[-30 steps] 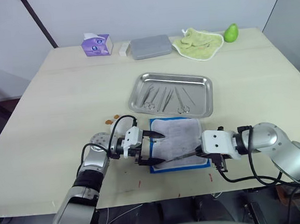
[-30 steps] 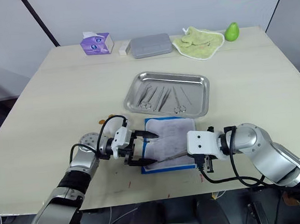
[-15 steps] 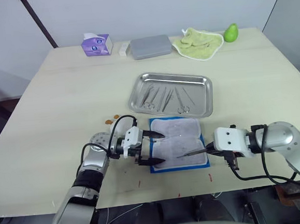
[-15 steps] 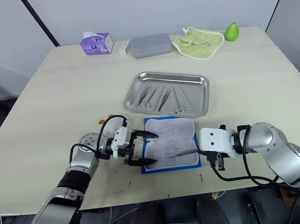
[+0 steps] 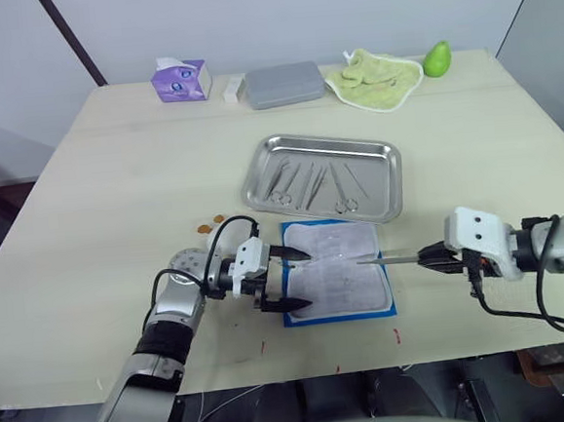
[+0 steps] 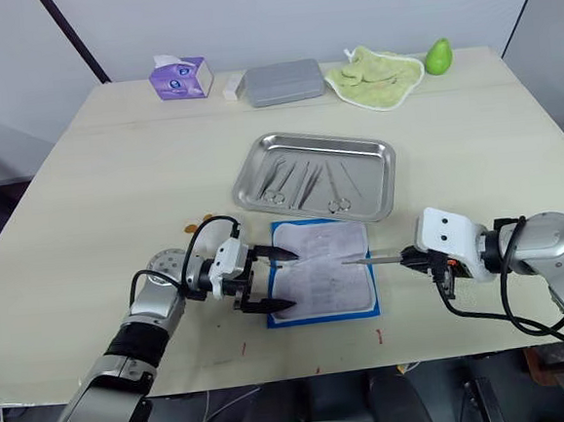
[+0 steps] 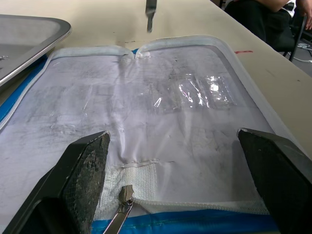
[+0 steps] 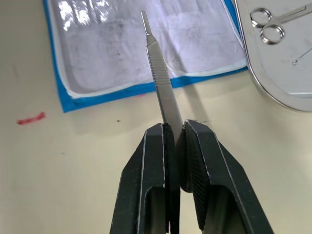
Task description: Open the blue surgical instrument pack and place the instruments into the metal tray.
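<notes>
The blue surgical instrument pack (image 5: 337,283) lies open and flat near the table's front edge, its pale lining (image 7: 146,97) facing up. My left gripper (image 5: 302,281) is open at the pack's left edge, one finger (image 7: 83,165) on each side of the zipper end. My right gripper (image 5: 434,256) hovers just right of the pack, shut on a slim steel instrument (image 8: 158,73) whose tip points over the pack's right edge. Behind the pack sits the metal tray (image 5: 325,141), with several instruments (image 5: 309,184) lying in it.
Along the far edge stand a purple tissue box (image 5: 182,82), a small white block (image 5: 233,90), a grey rectangular box (image 5: 285,86), a green cloth (image 5: 374,79) and a green pear (image 5: 435,60). Small brown bits (image 5: 210,226) lie left of the pack.
My right gripper has drawn back to the right with the slim instrument, from over the pack's lining to beyond its right edge. The left gripper has stayed put.
</notes>
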